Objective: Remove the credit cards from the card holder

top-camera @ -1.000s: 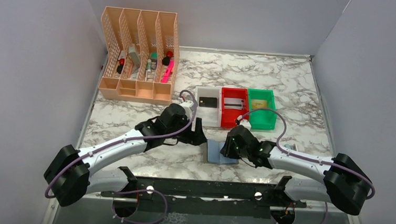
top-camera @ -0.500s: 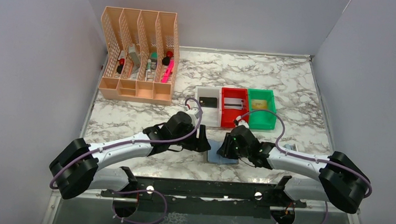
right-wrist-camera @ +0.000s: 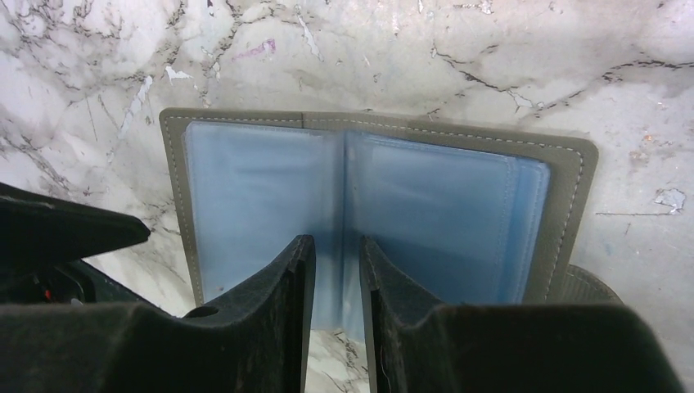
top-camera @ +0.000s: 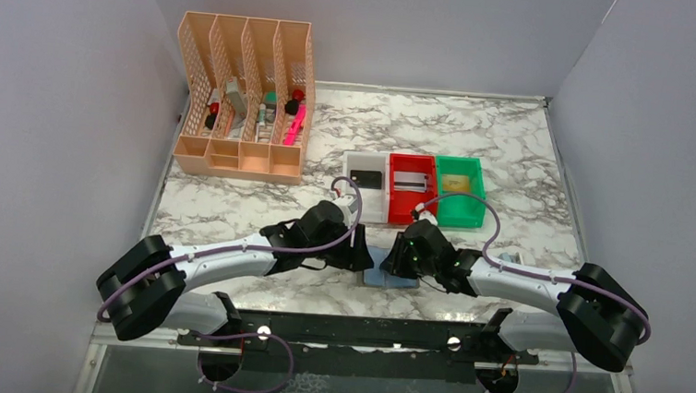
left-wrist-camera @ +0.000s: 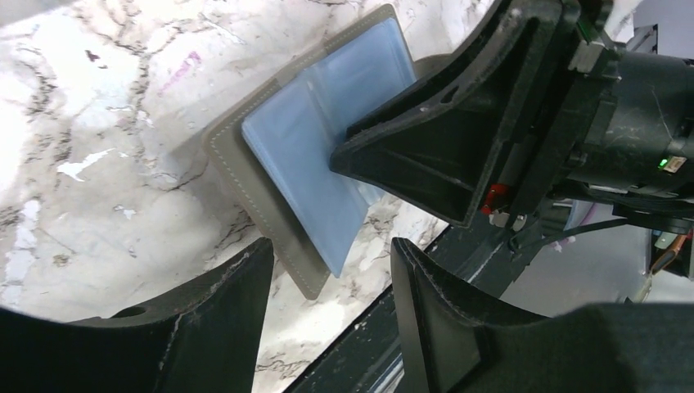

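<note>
Open holder (right-wrist-camera: pixel 245 188) lies near counter's (right-wrist-camera: pixel 409 49) front edge. Right gripper (right-wrist-camera: pixel 333 246) stands slightly open at its middle; left gripper (left-wrist-camera: pixel 331 250), spread, hangs just beside its left rim.

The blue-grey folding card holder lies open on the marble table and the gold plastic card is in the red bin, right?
Not quite. The gold plastic card lies in the green plastic bin, as the top external view shows. The blue-grey folding card holder does lie open on the marble table.
</note>
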### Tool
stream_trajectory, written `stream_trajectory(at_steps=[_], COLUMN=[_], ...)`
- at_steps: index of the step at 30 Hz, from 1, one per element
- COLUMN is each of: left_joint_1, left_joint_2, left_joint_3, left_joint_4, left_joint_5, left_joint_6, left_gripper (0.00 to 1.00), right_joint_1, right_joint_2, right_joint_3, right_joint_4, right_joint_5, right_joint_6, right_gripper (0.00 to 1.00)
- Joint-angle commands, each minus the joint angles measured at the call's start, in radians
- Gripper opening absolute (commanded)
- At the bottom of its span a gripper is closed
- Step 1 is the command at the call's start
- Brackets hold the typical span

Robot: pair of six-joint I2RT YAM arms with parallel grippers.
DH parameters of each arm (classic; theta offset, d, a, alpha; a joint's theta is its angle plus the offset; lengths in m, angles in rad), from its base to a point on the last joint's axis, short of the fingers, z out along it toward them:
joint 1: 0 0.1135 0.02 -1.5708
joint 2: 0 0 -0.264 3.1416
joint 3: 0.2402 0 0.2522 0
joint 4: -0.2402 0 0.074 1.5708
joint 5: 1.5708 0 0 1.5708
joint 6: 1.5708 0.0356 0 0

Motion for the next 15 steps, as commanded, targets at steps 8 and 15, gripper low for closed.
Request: stream_trajectory(at_steps=[8, 15], left_joint_1=[-0.052, -0.065], left_joint_2=[0.119, 0.179], left_joint_3=[0.029, 0.057], left_joint_4=[0.061, 0.115], left_joint_5=[-0.026, -0.008], left_joint_6=[-0.054, -0.051], left_gripper=[0.57, 0.45], right_joint_1=[-0.004, -0.004], right_joint_2=[0.011, 0.014], right_joint_3=[-0.037, -0.048], right_joint_4=[-0.039, -0.028], right_joint_5=[0.034, 0.036], right_joint_6=[0.039, 0.053], right_gripper=[0.31, 0.31])
